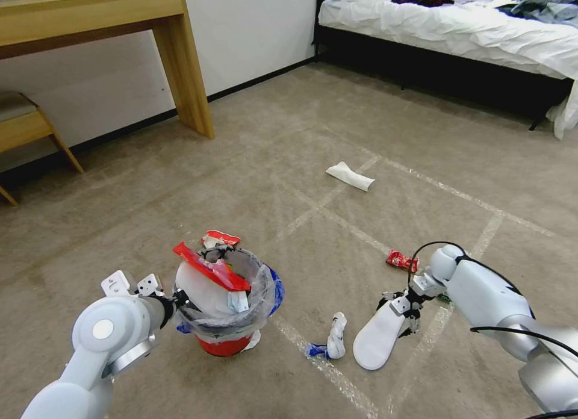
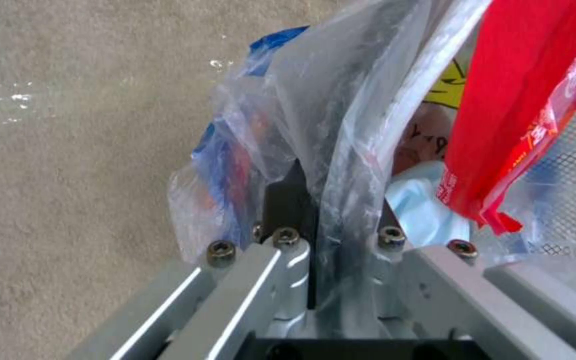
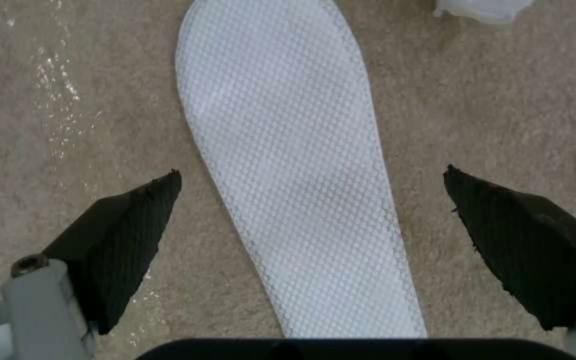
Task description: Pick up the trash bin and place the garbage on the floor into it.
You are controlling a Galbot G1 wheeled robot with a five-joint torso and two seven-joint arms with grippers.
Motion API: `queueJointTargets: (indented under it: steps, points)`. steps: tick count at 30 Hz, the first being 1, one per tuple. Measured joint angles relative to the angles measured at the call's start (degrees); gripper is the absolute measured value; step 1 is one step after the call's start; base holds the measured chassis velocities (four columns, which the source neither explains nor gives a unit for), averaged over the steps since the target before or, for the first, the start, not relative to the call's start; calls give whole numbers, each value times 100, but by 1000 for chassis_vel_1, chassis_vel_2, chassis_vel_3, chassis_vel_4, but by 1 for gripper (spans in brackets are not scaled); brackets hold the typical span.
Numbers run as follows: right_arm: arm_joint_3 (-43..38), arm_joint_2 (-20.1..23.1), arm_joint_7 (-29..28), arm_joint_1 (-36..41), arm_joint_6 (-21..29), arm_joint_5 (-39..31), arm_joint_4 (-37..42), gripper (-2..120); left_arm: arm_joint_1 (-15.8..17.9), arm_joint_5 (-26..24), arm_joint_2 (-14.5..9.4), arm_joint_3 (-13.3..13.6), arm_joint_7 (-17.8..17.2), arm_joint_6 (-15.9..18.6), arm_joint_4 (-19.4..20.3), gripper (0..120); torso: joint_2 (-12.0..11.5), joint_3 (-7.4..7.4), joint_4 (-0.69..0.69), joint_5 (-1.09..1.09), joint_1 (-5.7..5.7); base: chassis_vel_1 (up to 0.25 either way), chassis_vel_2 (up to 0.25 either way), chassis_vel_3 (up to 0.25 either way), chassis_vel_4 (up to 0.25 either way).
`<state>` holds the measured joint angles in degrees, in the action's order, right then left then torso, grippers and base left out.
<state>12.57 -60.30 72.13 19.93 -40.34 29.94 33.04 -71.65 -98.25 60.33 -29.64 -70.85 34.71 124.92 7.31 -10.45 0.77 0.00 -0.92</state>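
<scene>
Stretching across the middle of the floor (image 1: pixel 289 154), litter is waiting; the trash bin (image 1: pixel 226 298) is standing on the floor, the left gripper's fingers pinching its rim and bag, while the right gripper (image 3: pixel 311 220), fingers spread wide, is straddling the slipper (image 3: pixel 288 150) crosswise, long axis running away between them.

Taped beige carpet (image 1: pixel 253 166), white wall (image 1: pixel 253 27), wooden desk (image 1: pixel 174 52), white-sheeted bed (image 1: pixel 457 34)
</scene>
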Motion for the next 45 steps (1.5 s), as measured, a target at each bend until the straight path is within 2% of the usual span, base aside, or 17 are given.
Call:
queueJointTargets:
  steps: [17, 30, 45]
  points:
    - [-8, -112, -522, 317, -47, 545, -66, 100, -24, 53, 41, 17, 5, -9, 35, 4, 0, 0, 2, 1, 1, 0, 0, 0, 0]
    - [-71, 25, -922, 370, -108, 999, -30, 100, -30, 84, 82, 29, 22, -9, 48, 4, 0, 0, 2, -1, 0, 0, 0, 0, 0]
    - [-132, -107, -1029, 459, -132, 1173, -63, 100, 16, 75, 69, 33, 32, -9, 0, 4, 0, 0, 0, 0, 0, 0, 0, 0, 0]
